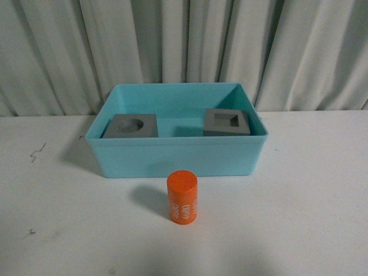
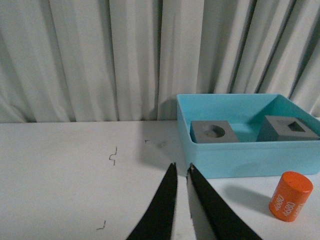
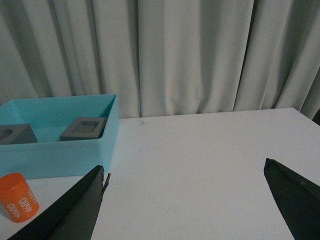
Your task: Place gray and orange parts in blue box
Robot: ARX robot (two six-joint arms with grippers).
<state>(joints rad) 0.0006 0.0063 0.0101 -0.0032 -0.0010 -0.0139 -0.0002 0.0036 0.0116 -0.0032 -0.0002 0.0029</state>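
We see the box (image 1: 175, 155) on the table (image 1: 310, 190), curtain (image 1: 184, 40) behind. Inside, one block (image 1: 131, 126) sits left, the other block (image 1: 226, 123) right, apart. The cylinder (image 1: 183, 198) stands just before the box.

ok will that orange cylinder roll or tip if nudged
The orange cylinder stands upright on its flat end, so a low push probably slides it. Knocked over, its round side would likely roll. It looks rigid.

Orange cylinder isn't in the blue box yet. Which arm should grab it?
Probably the right. The orange cylinder stands in front of the blue box, about equally near both arms, but the right gripper is wide open and ready, while the left gripper is nearly closed.
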